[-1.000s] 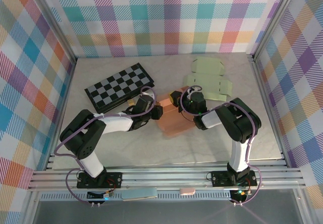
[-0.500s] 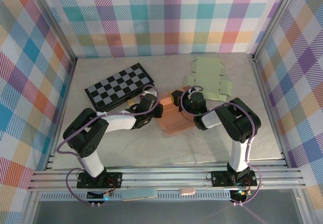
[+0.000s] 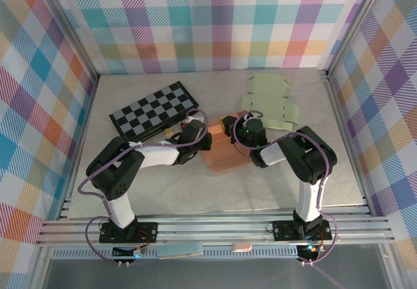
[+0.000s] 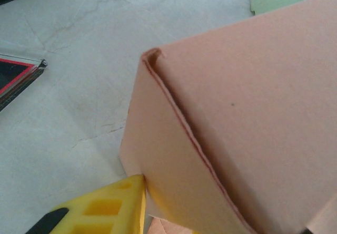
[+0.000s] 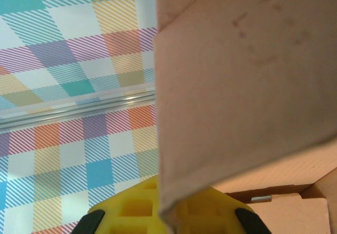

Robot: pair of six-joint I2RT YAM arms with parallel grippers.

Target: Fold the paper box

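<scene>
1 paper box (image 3: 225,159) in right hand (image 3: 228,126)

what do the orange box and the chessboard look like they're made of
Paper box: thin salmon card or heavy paper, matte; the creased corner edge shows a thin single ply. Chessboard: flat, rigid-looking, black-and-grey squares, perhaps laminated board or plastic; cannot tell which.

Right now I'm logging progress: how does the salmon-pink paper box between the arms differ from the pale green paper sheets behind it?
Colour: the salmon-pink paper box is pinkish-orange; the pale green paper sheets are light green.
Shape: the box has panels standing up; the sheets lie flat, unfolded.
Handling: the right gripper is shut on a box panel; the sheets lie untouched near the far right.
Both are paper and rest on the table.
</scene>
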